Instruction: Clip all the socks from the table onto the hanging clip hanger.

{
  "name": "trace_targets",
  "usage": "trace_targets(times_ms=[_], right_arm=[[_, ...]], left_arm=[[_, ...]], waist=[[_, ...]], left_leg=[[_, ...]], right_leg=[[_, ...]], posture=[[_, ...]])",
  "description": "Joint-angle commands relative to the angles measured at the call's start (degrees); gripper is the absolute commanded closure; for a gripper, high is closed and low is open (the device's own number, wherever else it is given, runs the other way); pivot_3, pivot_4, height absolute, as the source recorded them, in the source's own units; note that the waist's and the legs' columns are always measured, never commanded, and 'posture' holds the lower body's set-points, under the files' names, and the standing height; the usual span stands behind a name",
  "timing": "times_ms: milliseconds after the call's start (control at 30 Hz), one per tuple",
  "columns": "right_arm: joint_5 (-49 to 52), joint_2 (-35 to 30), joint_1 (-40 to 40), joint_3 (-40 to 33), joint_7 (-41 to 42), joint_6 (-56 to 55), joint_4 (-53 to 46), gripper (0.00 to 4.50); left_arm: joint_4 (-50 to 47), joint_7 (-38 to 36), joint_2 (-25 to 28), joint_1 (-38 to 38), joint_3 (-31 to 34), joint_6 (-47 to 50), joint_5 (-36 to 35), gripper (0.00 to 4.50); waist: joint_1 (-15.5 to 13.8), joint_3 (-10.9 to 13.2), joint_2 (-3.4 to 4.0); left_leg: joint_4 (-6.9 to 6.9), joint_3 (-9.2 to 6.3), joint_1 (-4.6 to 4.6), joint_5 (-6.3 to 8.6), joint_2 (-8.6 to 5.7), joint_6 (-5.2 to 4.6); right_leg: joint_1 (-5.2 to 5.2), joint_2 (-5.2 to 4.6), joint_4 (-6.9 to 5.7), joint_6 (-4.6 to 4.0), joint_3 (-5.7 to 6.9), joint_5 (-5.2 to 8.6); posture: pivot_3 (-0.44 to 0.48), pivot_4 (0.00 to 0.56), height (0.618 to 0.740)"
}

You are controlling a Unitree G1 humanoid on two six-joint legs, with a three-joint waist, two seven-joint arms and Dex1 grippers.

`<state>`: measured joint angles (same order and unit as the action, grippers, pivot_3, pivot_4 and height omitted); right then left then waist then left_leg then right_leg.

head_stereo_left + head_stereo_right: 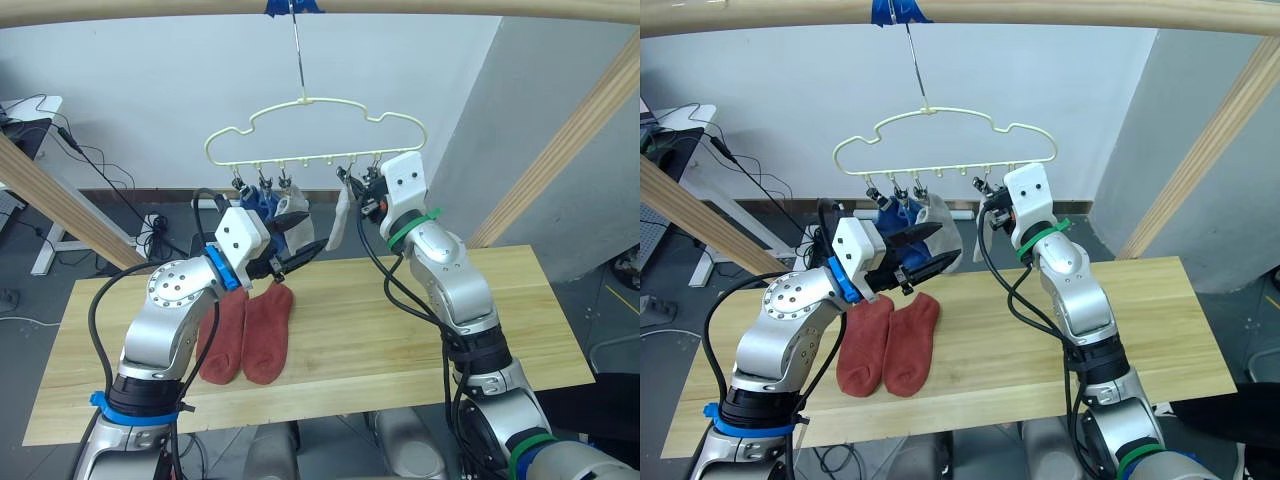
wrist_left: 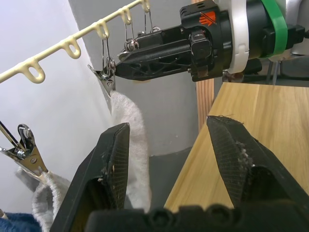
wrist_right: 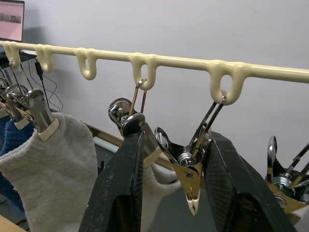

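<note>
So the clip hanger (image 1: 316,130) hangs by its hook from the wooden pole (image 1: 320,7) above the table (image 1: 400,330). 2 blue socks (image 1: 262,205) and 2 light grey socks (image 1: 340,222) are already clipped on it. 2 rust-red socks (image 1: 248,335) lie side by side on the table, touching. The right gripper (image 3: 175,159) is up at the clip row, fingers spread on either side of an empty metal clip (image 3: 190,176). The left gripper (image 1: 296,245) sits just in front of the light grey sock next to the blue ones, fingers spread apart, holding nothing.
</note>
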<state>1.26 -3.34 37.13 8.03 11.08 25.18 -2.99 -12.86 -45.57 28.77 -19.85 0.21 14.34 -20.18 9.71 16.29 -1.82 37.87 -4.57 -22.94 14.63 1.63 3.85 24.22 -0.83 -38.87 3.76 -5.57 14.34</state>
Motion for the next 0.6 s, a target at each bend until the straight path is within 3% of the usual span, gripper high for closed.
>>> trace_targets(times_ms=[33,400,500,600], right_arm=[[-0.25,0.28,1.35,-0.55,-0.38,-1.78,-1.36,2.75],[-0.16,0.26,1.75,-0.94,-0.82,-2.58,-0.8,2.75],[-0.11,0.3,1.76,-0.96,-0.81,-2.67,-0.75,3.3],[-0.05,0.32,1.77,-0.98,-0.78,-2.71,-0.75,4.13]], left_arm=[[-1.96,0.18,-0.36,0.25,-0.35,-0.82,-0.14,1.71],[-1.95,0.17,-0.52,0.52,-0.44,-0.91,0.04,1.71],[-1.95,0.24,-0.61,0.65,-0.42,-0.91,0.13,1.71],[-1.84,0.64,-0.75,1.31,-0.53,-1.19,0.65,1.71]], waist=[[0.0,0.0,0.0],[0.0,0.0,0.0],[0.0,0.0,0.0],[0.0,0.0,0.0]], left_leg=[[0.0,0.0,0.0,0.0,0.0,0.0],[0.0,0.0,0.0,0.0,0.0,0.0],[0.0,0.0,0.0,0.0,0.0,0.0],[0.0,0.0,0.0,0.0,0.0,0.0]], right_leg=[[0.0,0.0,0.0,0.0,0.0,0.0],[0.0,0.0,-0.01,0.0,0.0,0.0],[0.0,0.0,-0.01,0.0,0.0,0.0],[0.0,0.0,-0.01,0.0,0.0,0.0]], posture=[[-0.171,0.211,0.74],[-0.172,0.211,0.74],[-0.172,0.211,0.74],[-0.171,0.211,0.74]])
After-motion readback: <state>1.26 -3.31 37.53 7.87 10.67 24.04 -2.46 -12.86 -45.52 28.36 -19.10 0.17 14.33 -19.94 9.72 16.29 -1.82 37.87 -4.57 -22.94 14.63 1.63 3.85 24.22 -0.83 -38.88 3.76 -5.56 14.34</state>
